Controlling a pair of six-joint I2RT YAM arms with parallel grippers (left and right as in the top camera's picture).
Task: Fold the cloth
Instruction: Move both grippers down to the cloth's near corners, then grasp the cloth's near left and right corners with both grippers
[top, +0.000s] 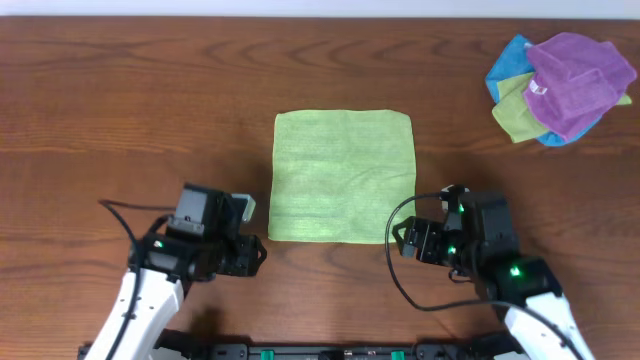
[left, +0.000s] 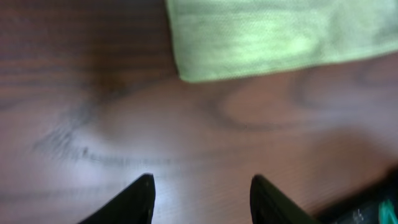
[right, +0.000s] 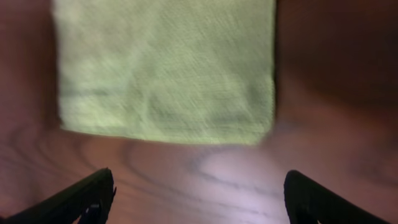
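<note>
Green cloth (top: 343, 176) lies flat and square at the middle of the wooden counter (top: 120, 120), unfolded. The left arm's fingers (left: 138, 200) stand spread apart, holding nothing, just short of the cloth's near left corner. The right arm's fingers (right: 81, 199) are spread wide, also empty, before its near right corner. Well apart, at the back right, sits a heap of cloths (top: 575, 70) in purple, blue and green. A small white tag (top: 537, 88) shows on the purple one, its writing too small to read.

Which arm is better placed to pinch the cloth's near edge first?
Probably right: the right fingers, open, squarely face the cloth's near edge; the left fingers sit farther back from its corner.
</note>
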